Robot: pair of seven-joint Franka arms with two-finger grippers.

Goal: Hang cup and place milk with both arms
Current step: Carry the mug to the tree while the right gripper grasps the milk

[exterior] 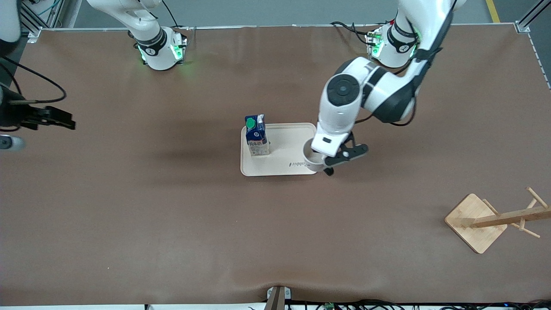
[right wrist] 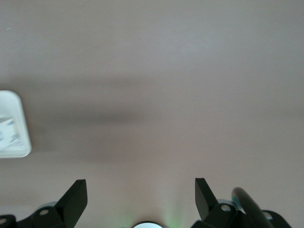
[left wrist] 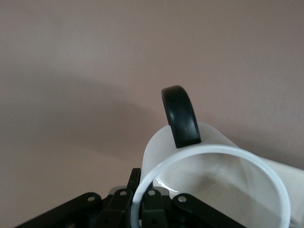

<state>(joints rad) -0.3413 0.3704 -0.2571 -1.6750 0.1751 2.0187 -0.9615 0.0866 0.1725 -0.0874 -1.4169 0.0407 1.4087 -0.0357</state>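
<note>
1. Right now my left end effector (exterior: 330, 165) is clamped shut on the rim of the cup (exterior: 313, 157), at the corner of the tray (exterior: 292, 148) toward my left arm's end of the table (exterior: 172, 215).
2. From my left wrist view, the cup (left wrist: 213, 180) shows its open white mouth close to the camera, with its black loop handle (left wrist: 181, 116) pointing away from my fingers (left wrist: 118, 204), which sit at the rim.
3. Whether the cup rests on the tray or is just off it, I cannot tell.
4. My left arm (exterior: 366, 90) reaches down from its base toward the tray's edge.
5. Meanwhile the milk (exterior: 256, 134) stands upright on the tray, near the tray's edge toward my right arm's end, its green cap (exterior: 251, 123) on top; it is well apart from the cup.
6. My right end effector (exterior: 51, 118) moves over bare table at my right arm's end, well apart from the tray, its fingers (right wrist: 73, 202) spread wide and holding nothing.
7. In my right wrist view a corner of the tray (right wrist: 14, 126) shows at the edge.
8. A wooden rack (exterior: 495, 219) with pegs stands on its square base at my left arm's end of the table, nearer to the front camera than the tray and well apart from it.
</note>
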